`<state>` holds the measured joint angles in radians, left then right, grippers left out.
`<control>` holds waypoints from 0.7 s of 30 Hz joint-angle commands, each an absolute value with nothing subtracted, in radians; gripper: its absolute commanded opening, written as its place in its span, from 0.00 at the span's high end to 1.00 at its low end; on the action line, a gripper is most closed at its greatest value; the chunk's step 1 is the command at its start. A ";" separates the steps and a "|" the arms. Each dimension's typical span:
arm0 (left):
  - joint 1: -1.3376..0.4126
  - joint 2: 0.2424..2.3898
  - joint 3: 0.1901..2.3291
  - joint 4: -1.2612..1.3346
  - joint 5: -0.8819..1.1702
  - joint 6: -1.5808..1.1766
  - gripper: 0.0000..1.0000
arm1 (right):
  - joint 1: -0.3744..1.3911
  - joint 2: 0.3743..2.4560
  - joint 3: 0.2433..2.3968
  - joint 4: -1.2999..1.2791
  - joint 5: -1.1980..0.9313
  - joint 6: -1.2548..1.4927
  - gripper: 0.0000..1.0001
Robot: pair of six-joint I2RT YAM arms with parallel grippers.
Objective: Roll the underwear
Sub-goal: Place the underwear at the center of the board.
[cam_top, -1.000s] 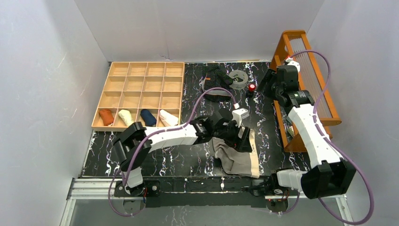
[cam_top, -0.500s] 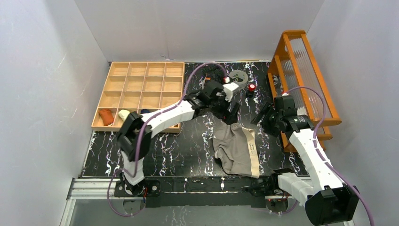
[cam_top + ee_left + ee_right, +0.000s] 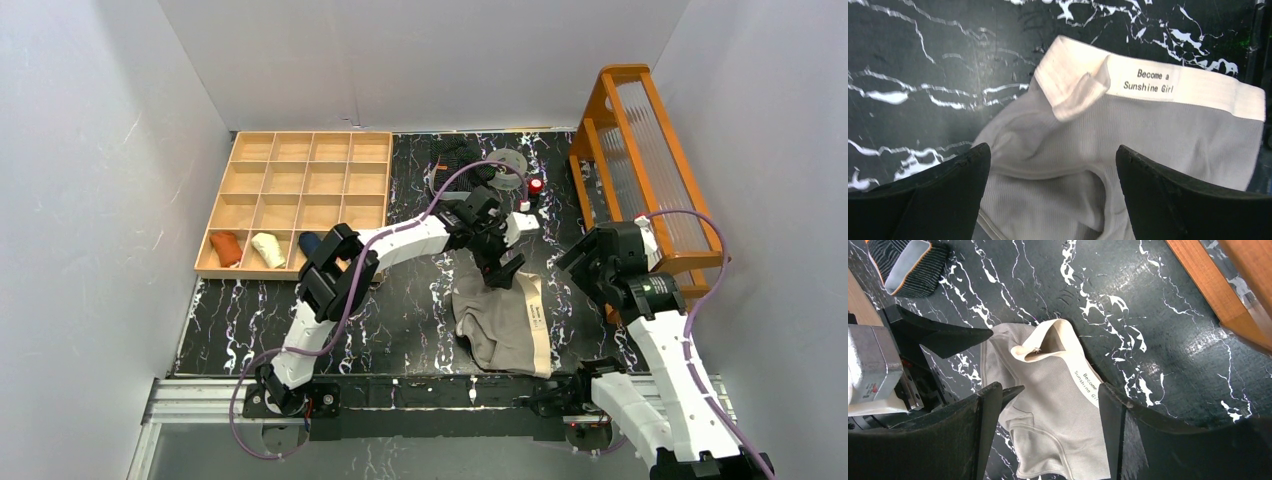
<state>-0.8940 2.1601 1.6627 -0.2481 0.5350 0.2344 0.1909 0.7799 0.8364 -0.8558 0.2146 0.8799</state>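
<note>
Since a second ago my left pincer [image 3: 503, 268] has moved a little farther out and come down to hang over the beige-grey underwear's far end. My right pincer [image 3: 588, 262] has come down from beside the wooden rack [image 3: 650, 170] and now sits level with that same far end.

Both pincers are released, nothing grasped.

The beige-grey underwear lies mostly flat on the counter [image 3: 400, 320], right of centre. Its long axis runs near to far, and the pale waistband with printed text runs along its right edge. The far corner of that band is flipped over on itself, seen clearly in both wrist views.

Key relation: the far end sits directly under my left pincer, whose jaws are spread across the garment's width. The cloth stretches away from it toward the near edge. My right pincer is just right of the waistband, apart from it and not touching. So the left is nearer, the right a short reach to its left away.

My guess is the roll starts at this far end and runs toward the near edge along the long axis. That flipped corner may need flattening first, or it will bunch.

The black striped underwear [image 3: 455, 160] lies at the far side of the counter, well apart, unrolled.
</note>
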 commanded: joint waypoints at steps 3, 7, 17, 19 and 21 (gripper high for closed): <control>-0.933 2.172 1.721 -0.181 0.523 0.380 0.06 | 0.189 0.723 0.813 -0.813 0.301 0.921 0.22; -0.933 2.205 1.731 -0.167 0.532 0.405 0.10 | 0.190 0.720 0.809 -0.814 0.305 0.920 0.22; -0.925 2.187 1.661 -0.067 0.492 0.344 0.81 | 0.189 0.738 0.798 -0.714 0.148 0.807 0.28; -0.905 2.140 1.616 -0.012 0.462 0.267 0.94 | 0.189 0.750 0.799 -0.685 0.070 0.761 0.28; -0.867 2.095 1.587 -0.005 0.406 0.180 1.00 | 0.189 0.761 0.795 -0.637 -0.038 0.692 0.28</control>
<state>-0.9260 2.2395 1.6371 -0.0818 0.4896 0.3206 0.1909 0.7425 0.7952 -0.7593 0.1493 0.8234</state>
